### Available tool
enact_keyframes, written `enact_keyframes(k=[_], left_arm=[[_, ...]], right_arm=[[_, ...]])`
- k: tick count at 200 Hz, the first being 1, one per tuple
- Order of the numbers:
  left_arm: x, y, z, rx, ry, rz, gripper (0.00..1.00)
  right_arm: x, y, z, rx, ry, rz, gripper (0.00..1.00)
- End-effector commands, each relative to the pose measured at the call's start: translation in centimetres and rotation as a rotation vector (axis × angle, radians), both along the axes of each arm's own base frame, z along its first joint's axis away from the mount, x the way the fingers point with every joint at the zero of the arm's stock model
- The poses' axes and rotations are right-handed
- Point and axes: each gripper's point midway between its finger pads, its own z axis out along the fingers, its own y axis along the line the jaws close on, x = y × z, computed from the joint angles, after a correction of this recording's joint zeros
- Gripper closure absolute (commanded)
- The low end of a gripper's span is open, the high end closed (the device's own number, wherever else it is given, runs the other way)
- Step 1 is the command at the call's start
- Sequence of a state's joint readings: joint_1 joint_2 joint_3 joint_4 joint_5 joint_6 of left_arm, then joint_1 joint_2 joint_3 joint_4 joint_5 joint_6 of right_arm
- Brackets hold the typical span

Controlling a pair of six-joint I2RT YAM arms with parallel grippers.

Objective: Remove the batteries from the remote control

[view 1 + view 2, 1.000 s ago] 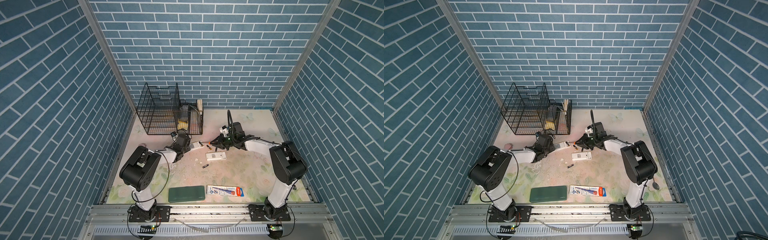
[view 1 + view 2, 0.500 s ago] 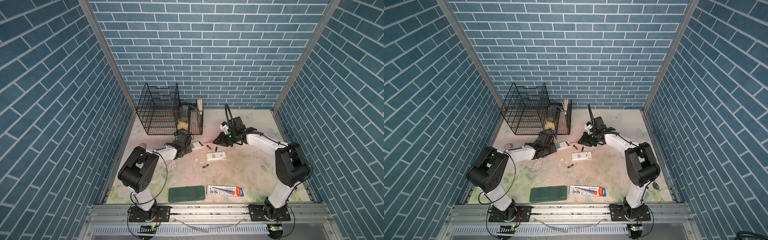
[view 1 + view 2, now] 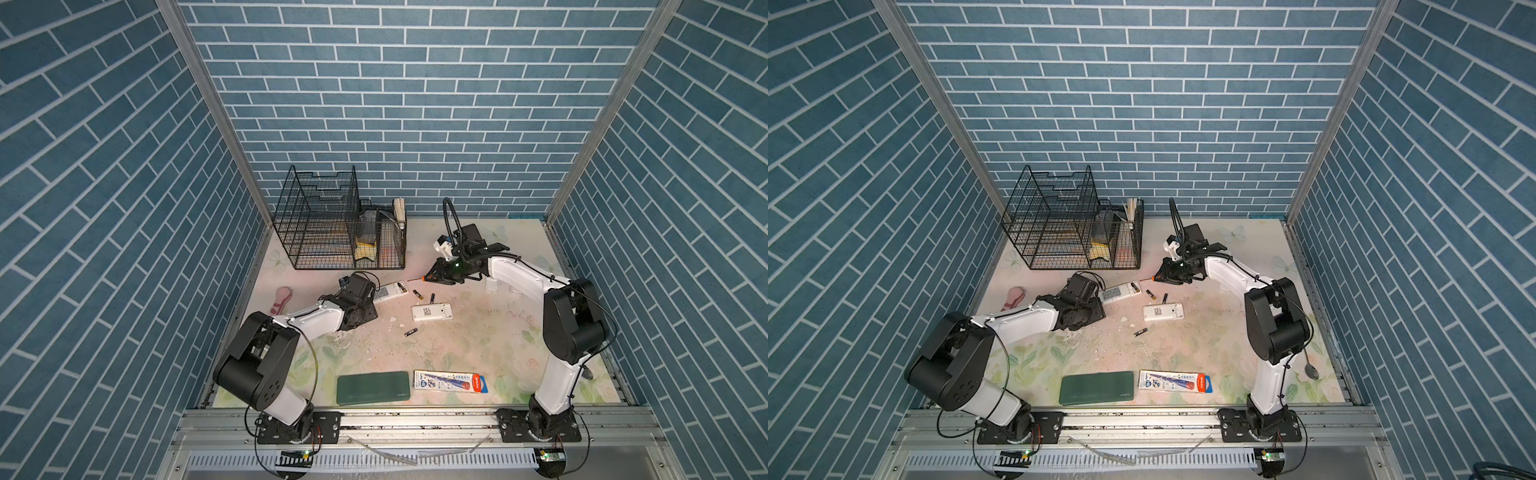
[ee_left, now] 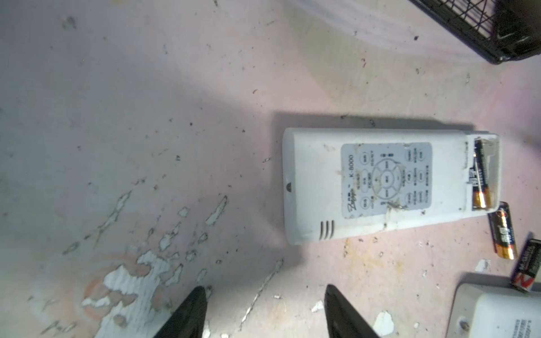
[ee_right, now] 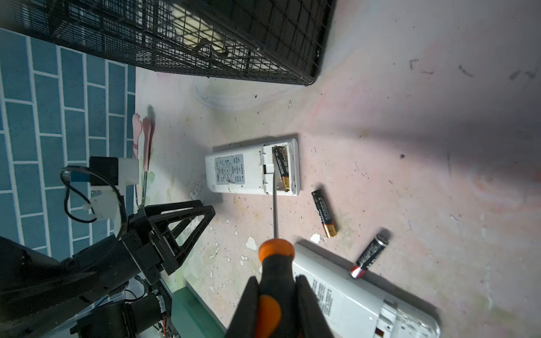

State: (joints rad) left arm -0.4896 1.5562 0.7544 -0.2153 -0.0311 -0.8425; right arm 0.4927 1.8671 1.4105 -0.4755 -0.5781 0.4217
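One battery [image 5: 281,168] is left in the remote control [image 5: 234,172], seated in the open compartment at its end. Its long axis runs across the remote's width. Three other batteries lie loose on the table: two [image 5: 323,212] [image 5: 370,253] near a second remote [image 5: 351,298], and one [image 3: 410,331] further out.

From the right gripper [image 5: 276,281] the seated battery is straight ahead, in the direction the tool points. That gripper is clamped on the handle of the screwdriver [image 5: 275,263]. The thin shaft reaches out to the compartment and runs nearly parallel to the battery, with its tip over the empty slot just beside it. I cannot tell whether the tip touches anything.

The left gripper [image 4: 265,289] has its fingers apart with nothing between them. The remote lies ahead of it and off to one side, clear of the fingertips. The battery end is the end furthest from this gripper.

So I judge the right arm, through its tool, to be the nearer one. The next move seems to need the tip brought sideways under one end of the battery, since a push along its length would only press it against the contacts.
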Motion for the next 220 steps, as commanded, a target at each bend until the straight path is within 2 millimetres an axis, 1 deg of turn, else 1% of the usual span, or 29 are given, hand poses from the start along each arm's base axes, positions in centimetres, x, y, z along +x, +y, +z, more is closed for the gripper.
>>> enact_keyframes(k=[1, 27, 94, 148, 177, 220], left_arm=[[-3.3, 0.9, -2.3, 0.023, 0.143, 0.011, 0.34], [-3.1, 0.6, -2.1, 0.0, 0.136, 0.014, 0.34], [-3.1, 0.3, -0.8, -0.042, 0.11, 0.016, 0.34], [-3.3, 0.5, -0.6, -0.045, 0.107, 0.018, 0.34], [-2.9, 0.6, -0.3, -0.054, 0.097, 0.027, 0.33], [-1.2, 0.0, -0.1, -0.06, 0.082, 0.014, 0.33]], right_arm=[[0.1, 0.8, 0.1, -0.03, -0.045, 0.077, 1.0], [0.1, 1.4, -0.5, -0.055, -0.052, 0.105, 1.0], [1.1, 1.0, -2.2, -0.138, -0.073, 0.121, 1.0], [1.9, 1.1, -2.3, -0.162, -0.086, 0.135, 1.0], [1.4, 1.3, -2.4, -0.175, -0.082, 0.162, 1.0], [0.3, 1.9, -3.1, -0.224, -0.079, 0.211, 1.0]])
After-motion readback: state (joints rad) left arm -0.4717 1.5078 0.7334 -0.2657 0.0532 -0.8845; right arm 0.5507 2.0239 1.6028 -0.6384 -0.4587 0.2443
